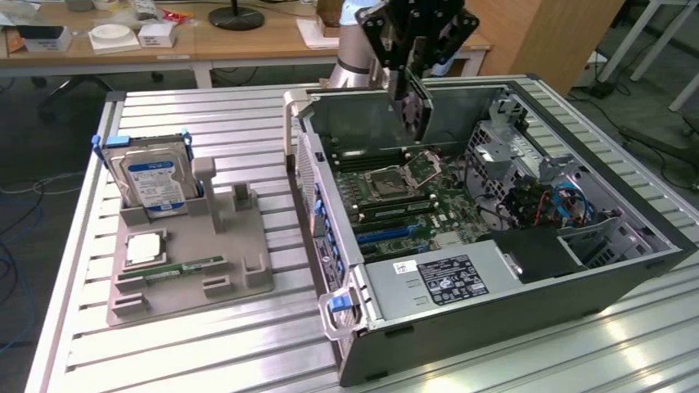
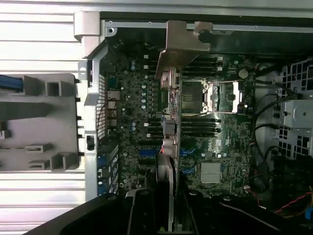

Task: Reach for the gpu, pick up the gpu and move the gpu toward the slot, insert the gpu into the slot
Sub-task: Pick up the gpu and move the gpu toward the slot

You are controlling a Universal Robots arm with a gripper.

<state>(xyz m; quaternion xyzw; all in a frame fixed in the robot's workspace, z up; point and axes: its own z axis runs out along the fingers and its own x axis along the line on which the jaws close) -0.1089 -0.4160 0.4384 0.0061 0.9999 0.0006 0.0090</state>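
The gpu [image 1: 414, 106] is hanging over the computer case [image 1: 525, 327]
Slatted table [image 1: 218, 352], desk [image 1: 257, 42] behind; the gripper [image 1: 412, 70] is clamping it, fingers partly closed.

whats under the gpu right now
The gpu, held in the gripper, hangs over the motherboard: CPU socket and blue slots show beside it. The strip of board directly beneath the card is covered.
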